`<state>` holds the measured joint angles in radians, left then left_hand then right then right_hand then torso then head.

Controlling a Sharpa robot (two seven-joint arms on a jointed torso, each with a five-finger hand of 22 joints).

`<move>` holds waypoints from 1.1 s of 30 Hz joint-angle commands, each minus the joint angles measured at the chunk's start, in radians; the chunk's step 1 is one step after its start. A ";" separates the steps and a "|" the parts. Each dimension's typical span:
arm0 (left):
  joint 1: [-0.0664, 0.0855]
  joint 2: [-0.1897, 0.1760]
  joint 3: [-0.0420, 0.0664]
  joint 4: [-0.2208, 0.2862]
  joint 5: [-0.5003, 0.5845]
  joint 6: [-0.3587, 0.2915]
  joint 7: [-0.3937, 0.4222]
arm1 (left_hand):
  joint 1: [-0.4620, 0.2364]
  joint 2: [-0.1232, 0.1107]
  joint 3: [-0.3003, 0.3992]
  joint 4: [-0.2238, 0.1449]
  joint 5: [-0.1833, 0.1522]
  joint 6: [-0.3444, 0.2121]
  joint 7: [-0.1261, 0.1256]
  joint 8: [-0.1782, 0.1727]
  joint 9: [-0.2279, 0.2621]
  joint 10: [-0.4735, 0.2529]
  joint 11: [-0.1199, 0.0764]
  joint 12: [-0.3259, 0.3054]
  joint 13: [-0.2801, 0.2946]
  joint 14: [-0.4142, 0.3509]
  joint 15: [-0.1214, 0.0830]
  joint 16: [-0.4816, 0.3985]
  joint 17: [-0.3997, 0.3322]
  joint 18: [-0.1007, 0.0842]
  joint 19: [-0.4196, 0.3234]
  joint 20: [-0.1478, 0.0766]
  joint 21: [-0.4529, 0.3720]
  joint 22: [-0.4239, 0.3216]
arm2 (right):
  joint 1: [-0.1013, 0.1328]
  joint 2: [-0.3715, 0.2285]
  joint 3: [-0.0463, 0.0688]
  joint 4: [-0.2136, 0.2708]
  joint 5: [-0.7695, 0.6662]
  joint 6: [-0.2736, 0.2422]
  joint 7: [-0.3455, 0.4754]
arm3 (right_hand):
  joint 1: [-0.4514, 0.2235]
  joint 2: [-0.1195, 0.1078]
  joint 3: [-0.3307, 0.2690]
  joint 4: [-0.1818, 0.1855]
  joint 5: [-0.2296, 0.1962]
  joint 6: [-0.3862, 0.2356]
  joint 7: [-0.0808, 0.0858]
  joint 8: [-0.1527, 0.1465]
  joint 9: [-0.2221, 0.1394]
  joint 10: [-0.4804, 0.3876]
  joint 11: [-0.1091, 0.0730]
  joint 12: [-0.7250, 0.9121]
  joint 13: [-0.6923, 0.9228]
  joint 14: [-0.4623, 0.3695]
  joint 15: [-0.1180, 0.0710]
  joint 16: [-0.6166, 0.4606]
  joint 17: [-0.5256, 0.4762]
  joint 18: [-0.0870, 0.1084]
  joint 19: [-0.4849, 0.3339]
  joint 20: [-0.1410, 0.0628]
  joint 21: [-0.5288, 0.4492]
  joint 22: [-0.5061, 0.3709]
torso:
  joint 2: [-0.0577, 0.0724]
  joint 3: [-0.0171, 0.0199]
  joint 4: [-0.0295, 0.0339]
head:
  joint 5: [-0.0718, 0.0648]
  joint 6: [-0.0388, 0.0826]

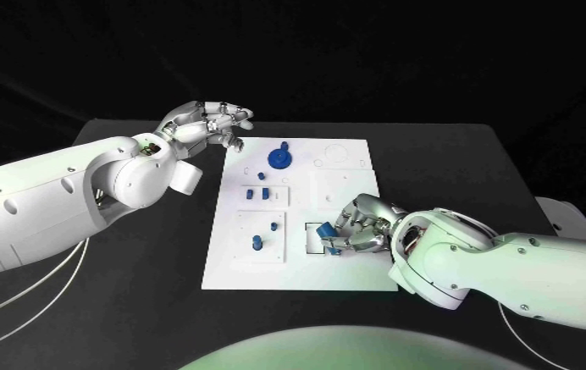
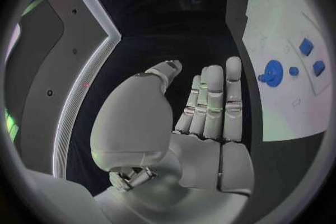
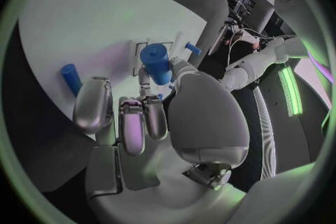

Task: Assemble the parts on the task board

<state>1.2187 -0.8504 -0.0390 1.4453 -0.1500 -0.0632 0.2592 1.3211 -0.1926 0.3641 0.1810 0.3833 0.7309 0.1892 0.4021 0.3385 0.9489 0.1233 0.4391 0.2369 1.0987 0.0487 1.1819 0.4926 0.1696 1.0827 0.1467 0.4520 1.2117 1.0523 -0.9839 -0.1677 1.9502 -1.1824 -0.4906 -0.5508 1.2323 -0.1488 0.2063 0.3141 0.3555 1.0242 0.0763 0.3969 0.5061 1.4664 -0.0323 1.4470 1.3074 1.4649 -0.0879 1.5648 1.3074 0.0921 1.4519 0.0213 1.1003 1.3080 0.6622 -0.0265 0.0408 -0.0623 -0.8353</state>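
Observation:
The white task board (image 1: 348,154) lies in the middle of the black table. My right hand (image 1: 362,226) is over its near right part and pinches a blue cylinder part (image 1: 328,232) just above a square recess. In the right wrist view the blue cylinder (image 3: 157,63) sits between thumb and fingers (image 3: 133,117). My left hand (image 1: 207,123) hovers off the board's far left corner, its fingers extended and holding nothing. A blue disc part (image 1: 279,158) stands near that corner, and the left wrist view shows the disc (image 2: 271,74) beyond my left hand (image 2: 206,103).
Small blue pieces (image 1: 257,193) stand in the board's middle left panel and another pair (image 1: 257,241) in the near left panel. A blue piece (image 3: 70,78) lies on the board beside my right hand. Bare black table (image 1: 135,302) surrounds the board.

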 commanded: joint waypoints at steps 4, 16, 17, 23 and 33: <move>0.000 -0.001 0.001 0.002 0.001 0.024 0.017 | -0.011 0.000 -0.008 0.004 0.005 -0.010 0.001 0.004 0.000 -0.008 -0.003 0.005 -0.001 -0.009 -0.001 0.005 -0.001 0.010 0.003 0.005 -0.006 -0.001 | 0.000 0.019 0.002 -0.007 0.002 0.010 -0.008 | -0.052 -0.014 0.025 -0.022 -0.010 0.048 -0.039 -0.005 0.025 0.041 -0.003 -0.004 0.135 0.104 -0.006 0.004 0.257 -0.005 0.000 -0.005 -0.005 0.107 | 0.000 0.0001 -0.0007 | 0.006 -0.002; 0.000 -0.003 0.001 0.002 0.002 0.024 0.016 | -0.011 0.000 -0.008 0.004 0.005 -0.010 0.001 0.004 0.000 -0.008 -0.003 0.005 -0.001 -0.009 -0.001 0.005 -0.001 0.010 0.003 0.005 -0.006 -0.001 | 0.001 0.041 0.002 -0.020 -0.023 0.051 -0.011 | -0.115 -0.024 -0.027 -0.020 -0.128 0.066 -0.042 -0.009 0.036 0.043 -0.005 -0.007 0.138 0.106 -0.007 0.006 0.263 -0.004 0.002 -0.006 -0.009 0.111 | -0.001 0.0012 -0.0026 | 0.009 -0.005; 0.000 -0.003 0.001 0.002 0.002 0.024 0.016 | -0.011 0.000 -0.008 0.004 0.005 -0.010 0.001 0.004 0.000 -0.008 -0.003 0.005 -0.001 -0.009 -0.001 0.005 -0.001 0.010 0.003 0.005 -0.006 -0.001 | 0.002 0.042 0.002 -0.022 -0.024 0.055 -0.011 | -0.118 -0.022 -0.034 -0.020 -0.136 0.066 -0.042 -0.009 0.036 0.043 -0.005 -0.008 0.137 0.106 -0.007 0.006 0.262 -0.004 0.001 -0.006 -0.011 0.111 | -0.001 0.0013 -0.0025 | 0.009 -0.005; 0.000 -0.002 0.001 0.002 0.002 0.023 0.014 | -0.012 0.000 -0.009 0.005 0.006 -0.010 0.001 0.005 0.000 -0.008 -0.003 0.006 -0.001 -0.009 -0.001 0.005 -0.001 0.011 0.003 0.005 -0.006 -0.002 | 0.006 0.052 0.002 -0.041 -0.026 0.075 -0.014 | -0.127 -0.010 -0.088 -0.019 -0.187 0.067 -0.042 -0.013 0.043 0.041 -0.004 -0.015 0.135 0.105 -0.007 0.004 0.258 -0.002 -0.001 -0.005 -0.023 0.109 | 0.000 0.0003 -0.0019 | 0.008 -0.006; 0.000 -0.002 0.001 0.002 0.004 0.018 0.012 | -0.012 0.001 -0.009 0.006 0.007 -0.012 0.001 0.005 -0.001 -0.008 -0.003 0.007 -0.001 -0.008 -0.001 0.006 -0.001 0.011 0.003 0.005 -0.006 -0.002 | 0.009 0.073 0.002 -0.067 -0.032 0.077 -0.015 | -0.149 0.007 -0.236 -0.018 -0.169 0.062 -0.039 -0.019 0.057 0.037 -0.002 -0.024 0.132 0.104 -0.005 0.003 0.253 0.000 -0.003 -0.004 -0.041 0.109 | -0.001 0.0011 -0.0016 | 0.009 -0.005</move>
<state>1.2187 -0.8540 -0.0390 1.4455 -0.1493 -0.0557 0.2616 1.3196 -0.1910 0.3588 0.1863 0.3838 0.7237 0.1891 0.4021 0.3385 0.9453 0.1197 0.4396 0.2371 1.0987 0.0486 1.1818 0.4926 0.1697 1.0828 0.1467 0.4520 1.2109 1.0615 -0.9143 -0.1654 1.8844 -1.1978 -0.4371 -0.5623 1.0933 -0.1430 -0.0192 0.2954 0.1822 1.0884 0.0336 0.3830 0.5632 1.4665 -0.0322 1.4276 1.3073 1.4649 -0.0877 1.5648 1.3074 0.0921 1.4519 0.0214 1.0626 1.3076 0.6616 -0.0259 0.0390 -0.0542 -0.8409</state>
